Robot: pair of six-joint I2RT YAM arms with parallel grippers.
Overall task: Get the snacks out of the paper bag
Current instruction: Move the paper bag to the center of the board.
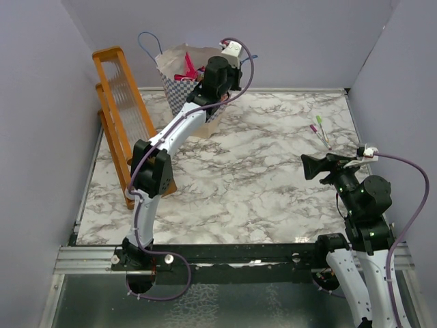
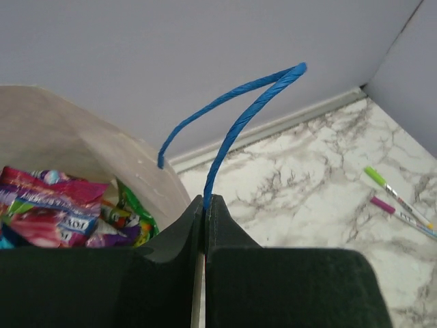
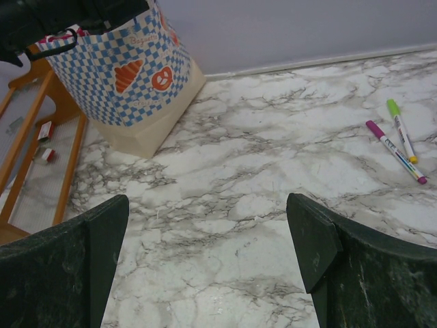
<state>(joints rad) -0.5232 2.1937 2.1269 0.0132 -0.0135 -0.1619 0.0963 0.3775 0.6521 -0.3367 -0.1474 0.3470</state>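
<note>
Left end effector [image 2: 205,202] on paper bag [image 2: 82,147] rim

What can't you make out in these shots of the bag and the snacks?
How many snacks: in the left wrist view the left gripper cuts off the pile; in the top view the left arm partly covers the paper bag.
Print on the markers: too small in every view.

Top cam was no help: the left arm's wrist sat over the mouth of the paper bag [image 1: 176,92] and hid a good part of what was inside. The wrist cam only caught a corner of the snacks [image 2: 61,215]. The rest was cut off behind the left end effector [image 2: 205,203] and the frame edge, and their labels were mostly too smeary to read.
</note>
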